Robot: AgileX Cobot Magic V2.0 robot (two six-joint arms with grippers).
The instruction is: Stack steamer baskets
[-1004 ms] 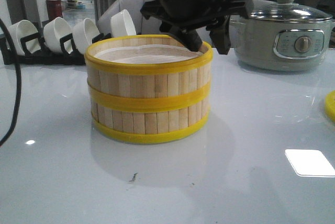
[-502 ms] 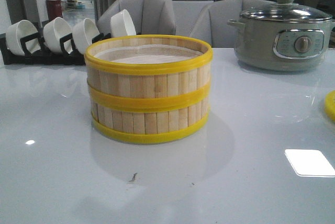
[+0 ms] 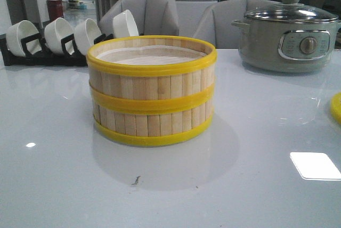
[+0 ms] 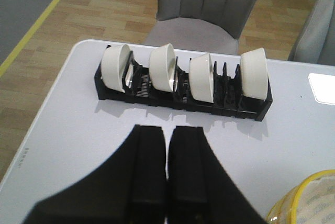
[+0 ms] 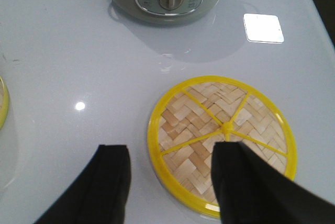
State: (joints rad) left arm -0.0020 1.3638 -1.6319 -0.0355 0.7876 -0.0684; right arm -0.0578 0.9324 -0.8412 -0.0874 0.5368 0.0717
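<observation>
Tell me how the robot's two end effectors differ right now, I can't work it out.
The left end effector has its fingers pressed together, shut on nothing; the right end effector has its fingers spread wide apart. The left one hangs over the white table near the rack of white bowls; the right one hangs over the woven bamboo lid, one finger in front of its knob. Both are black and hold nothing.
</observation>
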